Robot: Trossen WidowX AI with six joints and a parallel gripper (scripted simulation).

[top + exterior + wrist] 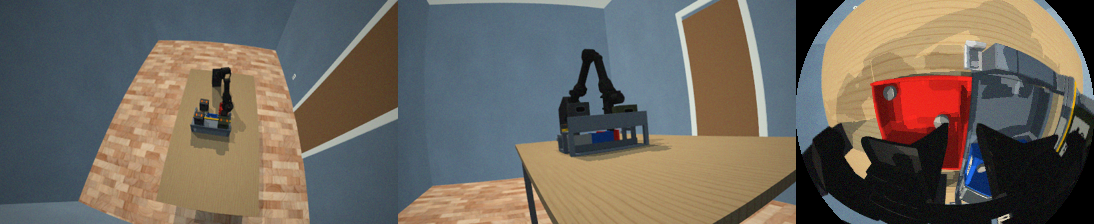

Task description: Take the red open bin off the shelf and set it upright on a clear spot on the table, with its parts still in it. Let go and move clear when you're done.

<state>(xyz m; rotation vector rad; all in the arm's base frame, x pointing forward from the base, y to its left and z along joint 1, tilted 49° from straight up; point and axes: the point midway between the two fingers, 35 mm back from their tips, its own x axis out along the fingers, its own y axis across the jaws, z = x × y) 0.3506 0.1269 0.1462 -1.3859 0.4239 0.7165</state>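
Observation:
The red open bin (pixel 919 112) (pixel 221 107) (pixel 616 134) stands on the table just behind the grey shelf (pixel 210 130) (pixel 607 120) (pixel 1016 76), on the side nearest the arm. Two small grey parts (pixel 891 92) (pixel 940 121) lie inside it. My gripper (pixel 962 127) (pixel 225 111) is open partway and reaches down behind the shelf. In the wrist view its fingers stand on either side of the red bin's right wall, one finger inside the bin. Whether they touch the wall I cannot tell. In the exterior view the shelf top hides the fingers.
A blue bin (pixel 974 172) (pixel 601 136) sits right beside the red one, then a grey bin (pixel 582 139). Dark boxes (pixel 198 117) (pixel 203 103) and an olive box (pixel 225 120) (pixel 624 109) stand on and by the shelf top. The arm's base (pixel 217 77) is behind.

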